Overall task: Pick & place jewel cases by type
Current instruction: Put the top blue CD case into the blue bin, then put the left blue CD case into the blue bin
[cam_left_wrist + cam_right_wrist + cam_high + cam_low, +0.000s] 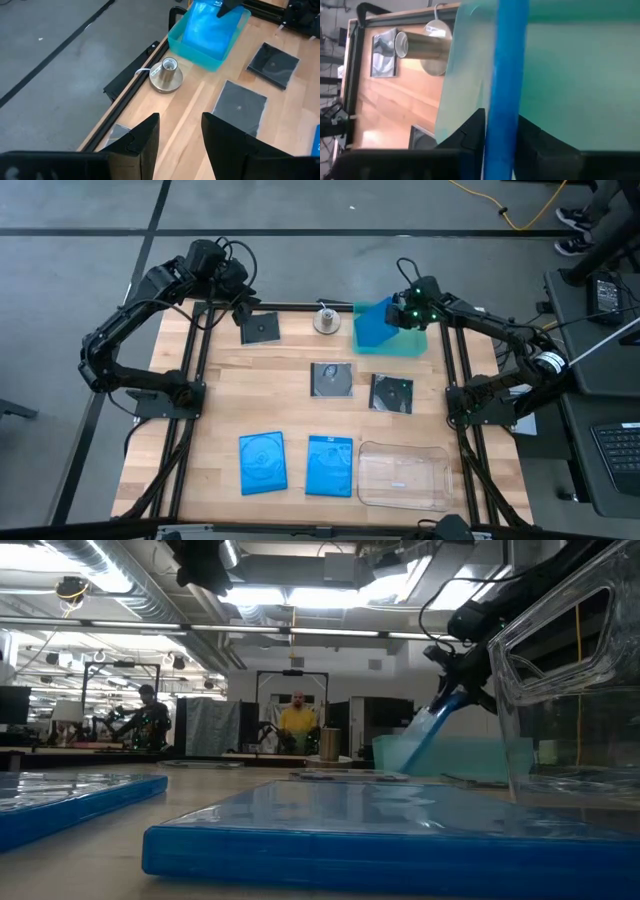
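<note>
I have the right gripper [408, 313] at the far right of the worktop [220, 405], its fingers [470, 131] clamped on a blue jewel case [376, 323]. In my right wrist view the case [505, 75] runs edge-on straight up between the two fingers, pinched at its lower end. From above it hangs tilted over the teal tray [415, 343], its lower part inside the tray's walls; I cannot tell whether it touches the tray floor. The low view shows the same case [428, 735] slanting down from the gripper [462, 675] into the tray [470, 758].

My left gripper [243, 302] sits at the far left edge of the worktop, well above a dark jewel case [260, 328] lying flat there. Its fingers [145, 137] are parted with nothing between them, and the wrist camera looks past them to a small metal cone-shaped stand [166, 76] and the tray [210, 55] beyond.

Two more dark cases lie flat mid-worktop, one [332, 379] just beside the other [391, 392]. Two blue cases lie at the near edge, one [263, 461] to the left of the other [329, 465], and the clear tray [404, 475] rests just to their right.
</note>
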Motion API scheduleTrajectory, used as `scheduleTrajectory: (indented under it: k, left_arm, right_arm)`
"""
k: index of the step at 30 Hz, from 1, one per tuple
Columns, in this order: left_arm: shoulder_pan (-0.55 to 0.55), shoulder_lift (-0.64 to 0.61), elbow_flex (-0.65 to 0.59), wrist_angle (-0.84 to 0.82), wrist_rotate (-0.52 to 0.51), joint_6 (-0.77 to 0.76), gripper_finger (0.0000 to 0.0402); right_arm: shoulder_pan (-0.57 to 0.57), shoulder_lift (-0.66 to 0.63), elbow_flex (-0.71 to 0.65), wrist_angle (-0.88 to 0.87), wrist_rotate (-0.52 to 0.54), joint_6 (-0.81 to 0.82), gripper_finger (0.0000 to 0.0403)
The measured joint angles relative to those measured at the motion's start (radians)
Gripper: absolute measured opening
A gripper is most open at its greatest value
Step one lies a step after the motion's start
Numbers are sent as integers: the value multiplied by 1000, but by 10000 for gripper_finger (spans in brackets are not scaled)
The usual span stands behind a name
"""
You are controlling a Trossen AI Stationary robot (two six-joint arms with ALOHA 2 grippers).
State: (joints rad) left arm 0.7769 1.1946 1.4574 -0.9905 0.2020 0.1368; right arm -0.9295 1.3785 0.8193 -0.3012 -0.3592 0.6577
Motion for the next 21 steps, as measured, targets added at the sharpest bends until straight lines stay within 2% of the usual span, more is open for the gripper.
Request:
scheduleTrajectory:
  k: [5,9,11,16,18,21]
  left_arm:
    - [0,0,0,0,0,0,143]
    - [0,0,0,0,0,0,143]
    - [0,0,0,0,0,0,143]
    - [0,0,0,-7,2,8,143]
    - [-1,0,0,-50,22,45,143]
    - [-23,-4,-31,-154,113,95,141]
  right_arm:
    - [0,0,51,-25,-12,-23,129]
    - [0,0,145,-188,16,-103,159]
    - [0,0,219,-335,68,-167,166]
    - [25,-2,481,-721,330,-351,168]
    - [59,-2,579,-794,402,-402,168]
    - [143,-5,667,-789,446,-439,168]
